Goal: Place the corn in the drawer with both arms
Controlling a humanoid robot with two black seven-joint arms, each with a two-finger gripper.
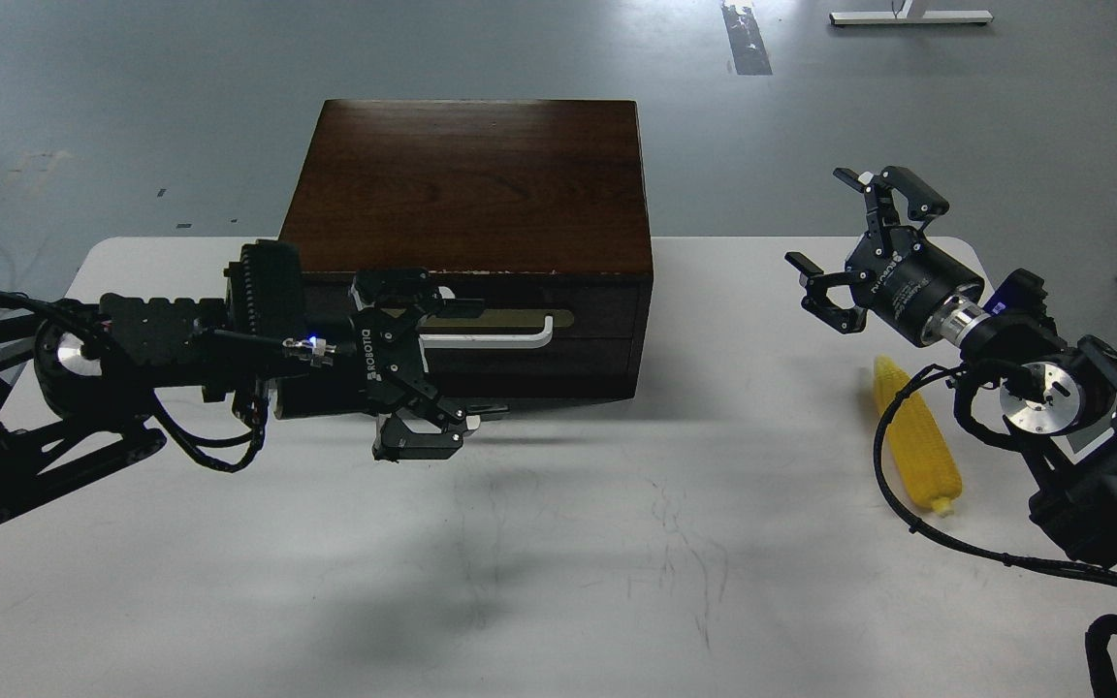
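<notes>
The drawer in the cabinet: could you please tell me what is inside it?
That cannot be seen: the drawer is shut, so its front and white handle hide the inside. The corn lies on the table.

My 2 matte black jointed metal arms carry looped black cables and shiny silver wrist discs; my left black 2-finger gripper [437, 349] bears white ROBOTIQ lettering, a small blue light glowing behind it.

Glossy dark wood cabinet [466, 184], matt white table [617, 543], bumpy yellow corn [917, 436].
</notes>
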